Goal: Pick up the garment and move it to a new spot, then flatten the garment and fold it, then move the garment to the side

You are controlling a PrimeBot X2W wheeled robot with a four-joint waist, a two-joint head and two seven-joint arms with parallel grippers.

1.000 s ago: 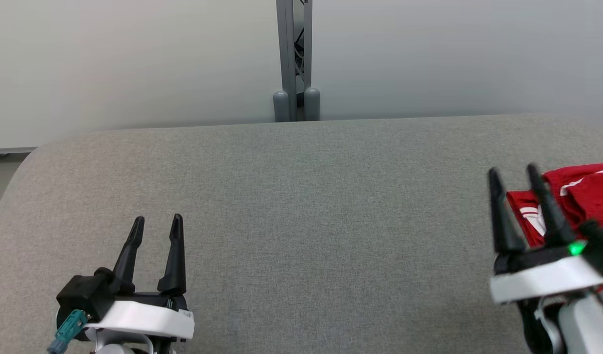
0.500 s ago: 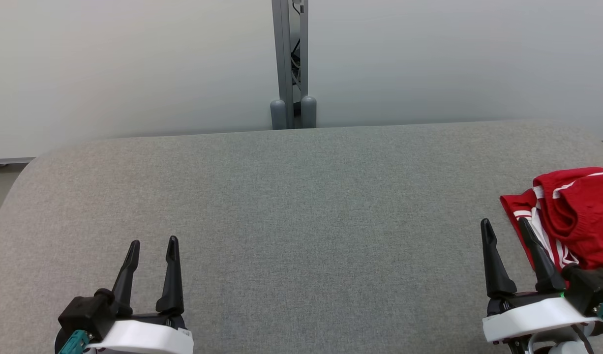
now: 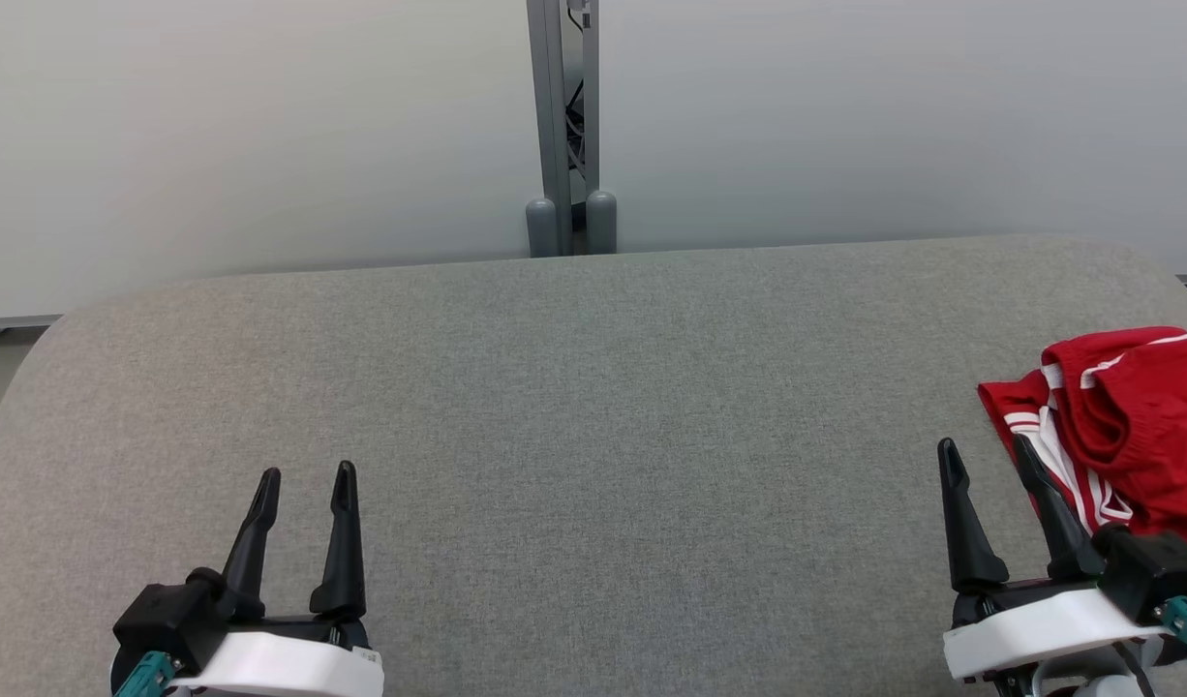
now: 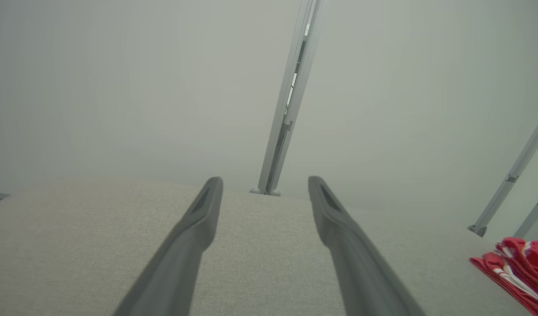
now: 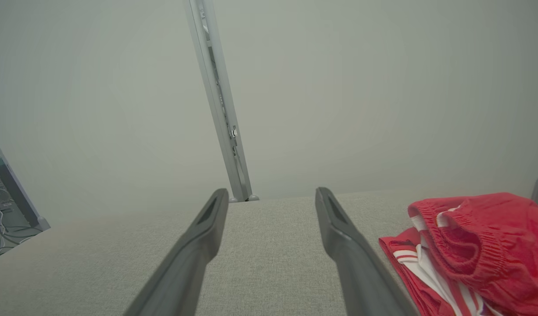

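The garment (image 3: 1126, 416) is red with white stripes and an elastic waistband, lying in a folded heap at the right edge of the grey table (image 3: 593, 407). It also lies at the lower right of the left wrist view as the garment (image 4: 521, 267), and at the right of the right wrist view as the garment (image 5: 466, 245). My right gripper (image 3: 986, 460) stands open just left of it, its right finger overlapping the cloth's edge in the head view, nothing between the fingers. My left gripper (image 3: 303, 479) is open and empty at the lower left. Both show parted fingers as left gripper (image 4: 264, 182) and right gripper (image 5: 271, 193).
A grey metal post (image 3: 562, 126) with two rounded feet rises behind the table's far edge against a pale wall. More slanted posts (image 4: 510, 175) stand at the far right. Cables and equipment (image 5: 1, 197) sit off the table's left side.
My right gripper has drawn back toward me and off the garment, which lies uncovered now. The left gripper has also pulled back slightly. The head camera has shifted a little.
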